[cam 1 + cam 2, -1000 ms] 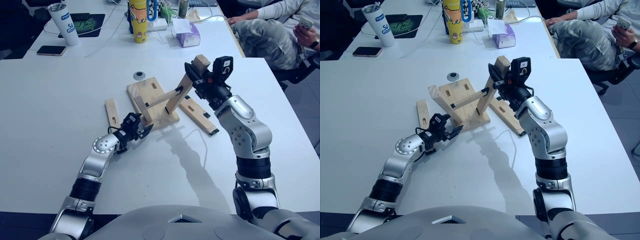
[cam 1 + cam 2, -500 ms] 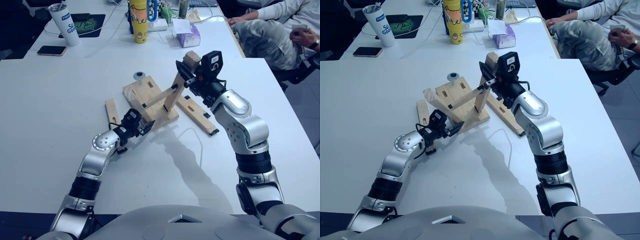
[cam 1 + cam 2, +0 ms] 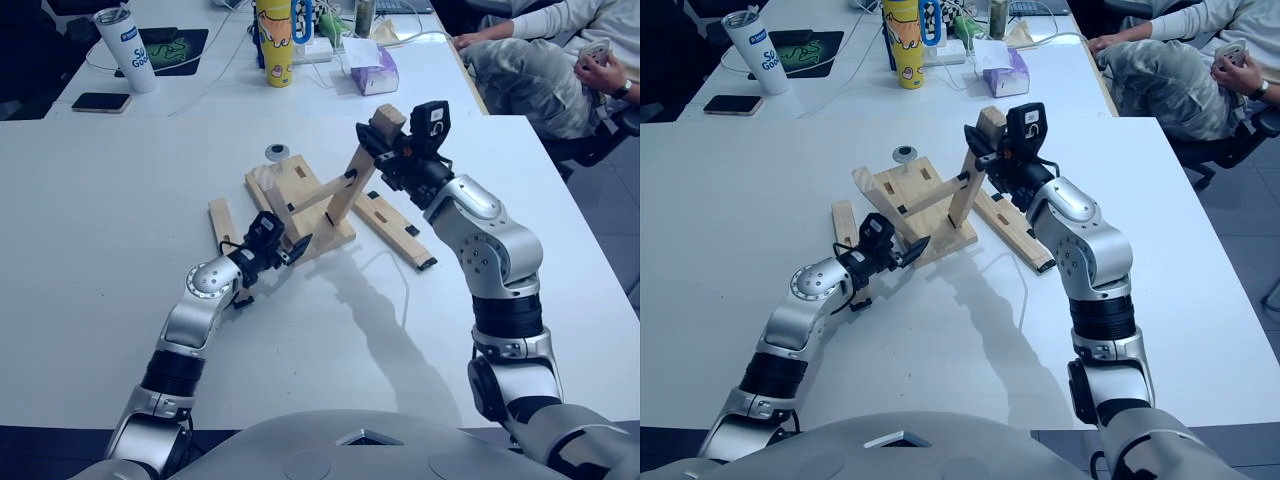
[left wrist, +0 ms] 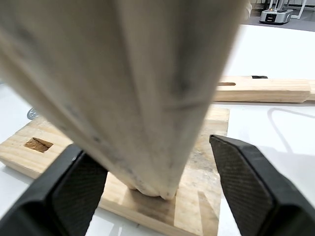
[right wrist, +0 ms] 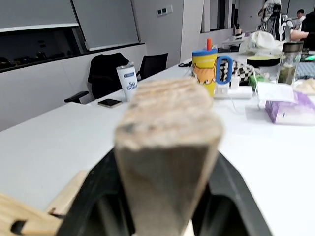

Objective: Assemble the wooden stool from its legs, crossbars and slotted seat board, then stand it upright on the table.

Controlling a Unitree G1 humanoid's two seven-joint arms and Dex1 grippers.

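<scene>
Wooden stool: sat half-built and upside down near the middle of the white table. Consisted of the slotted seat board down on the tabletop, two legs rising from it and a crossbar bridging the pair. Could not be judged flat or tipped at one edge.

Was gripped by the right gripper near the top of the taller leg, both fingers clamped against the wood, the sawn end poking out between them. Leaned at that leg toward the far right of the table.

Was straddled at the shorter leg by the left gripper, jaws spread wide on either side of the wood, close to the leg's foot in the seat. Showed one pad clear of the leg; could not tell about contact at the other.

Lay loose beside the stool: one piece just left of the seat board and near the left gripper, and another piece with dark slots on the right, below the right arm.

Also pictured: a small round disc just beyond the seat and a thin cable on the near side. Seen on the table behind: a tumbler, a phone, a yellow cup and a tissue box.
</scene>
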